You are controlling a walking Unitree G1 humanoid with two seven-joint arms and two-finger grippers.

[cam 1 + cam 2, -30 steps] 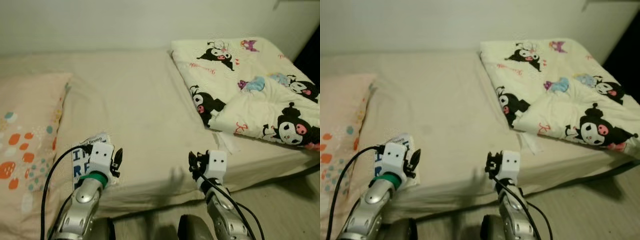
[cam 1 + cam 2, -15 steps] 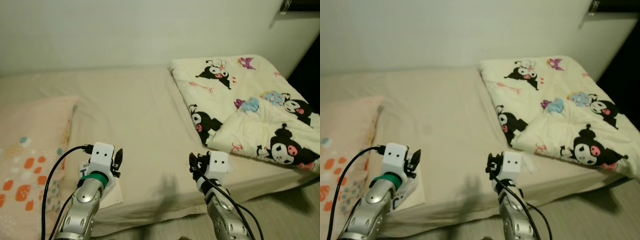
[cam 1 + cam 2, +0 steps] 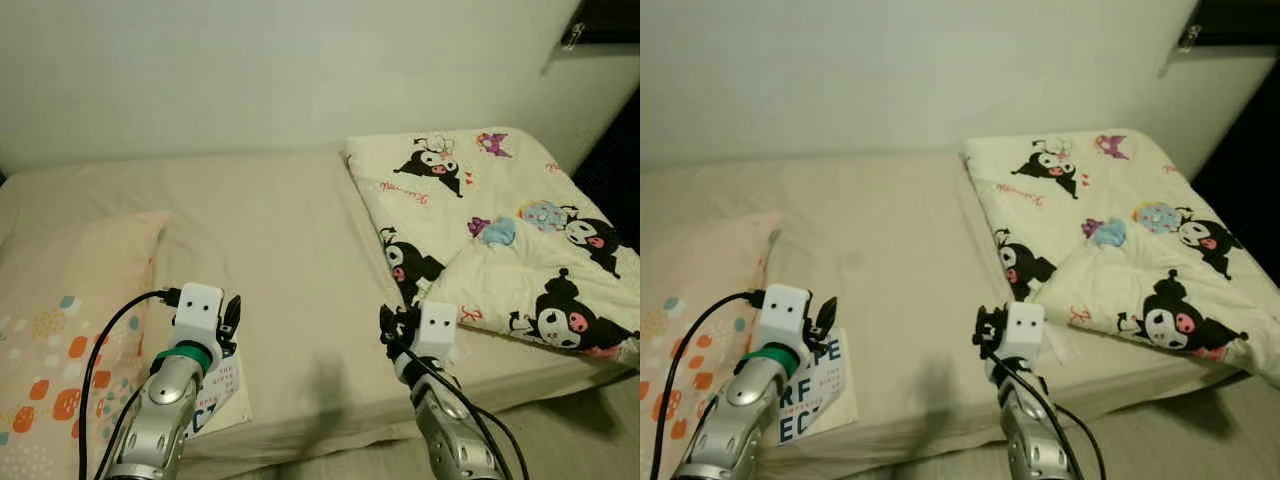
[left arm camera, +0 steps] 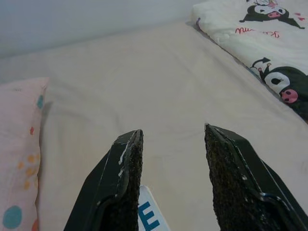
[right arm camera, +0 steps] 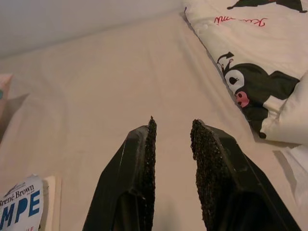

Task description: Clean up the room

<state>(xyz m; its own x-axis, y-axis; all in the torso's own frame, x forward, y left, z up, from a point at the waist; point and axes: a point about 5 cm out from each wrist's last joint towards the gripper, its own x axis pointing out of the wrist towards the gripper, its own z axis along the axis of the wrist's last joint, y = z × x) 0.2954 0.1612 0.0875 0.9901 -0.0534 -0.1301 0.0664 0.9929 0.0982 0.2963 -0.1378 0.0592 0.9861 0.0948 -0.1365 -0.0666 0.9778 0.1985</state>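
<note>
The left arm (image 3: 165, 410) covers part of the book (image 3: 805, 392), hiding most of its title, while the pillow (image 3: 60, 330) and the quilt (image 3: 500, 235) are cut off by picture edges.

I'm looking down at a beige bed (image 3: 270, 240). A folded cream comforter (image 3: 500, 230) printed with black cartoon characters lies on its right part, and a peach pillow (image 3: 60, 330) with coloured dots on the left. My left gripper (image 3: 232, 322) hangs over a white book (image 3: 215, 395) with blue letters near the bed's front edge. My right gripper (image 3: 392, 328) hovers just beside the comforter's corner.
</note>
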